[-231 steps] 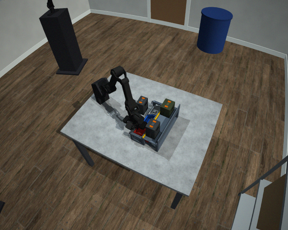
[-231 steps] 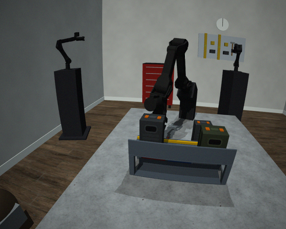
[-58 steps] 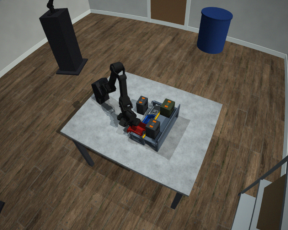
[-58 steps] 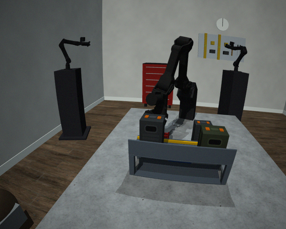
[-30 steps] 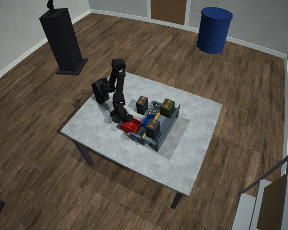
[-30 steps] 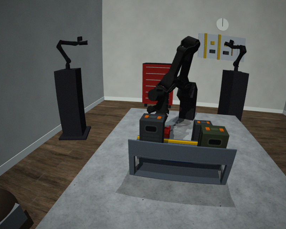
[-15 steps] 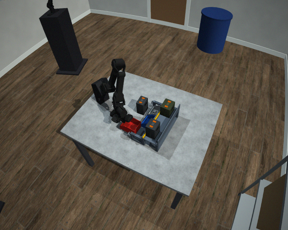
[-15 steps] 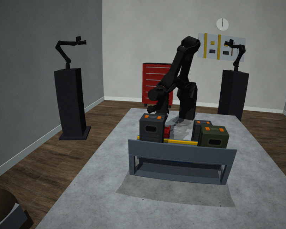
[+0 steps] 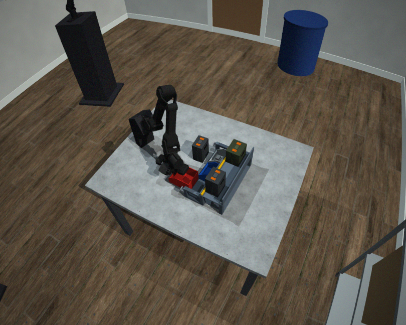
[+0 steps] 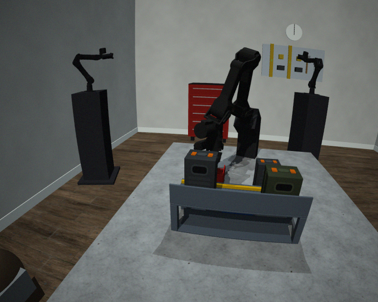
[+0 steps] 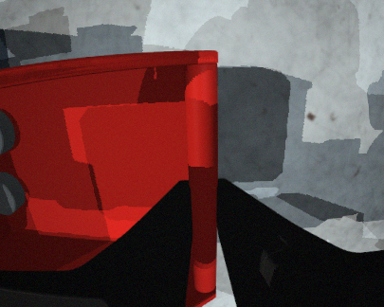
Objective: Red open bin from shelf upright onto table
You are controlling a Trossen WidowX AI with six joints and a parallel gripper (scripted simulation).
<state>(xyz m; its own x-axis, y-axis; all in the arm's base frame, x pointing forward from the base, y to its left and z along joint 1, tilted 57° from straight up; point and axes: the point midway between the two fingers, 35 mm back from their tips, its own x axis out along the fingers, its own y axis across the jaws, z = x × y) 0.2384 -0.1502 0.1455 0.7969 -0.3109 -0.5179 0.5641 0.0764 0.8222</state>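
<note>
In the wrist view, the red bin runs off the left edge.
</note>
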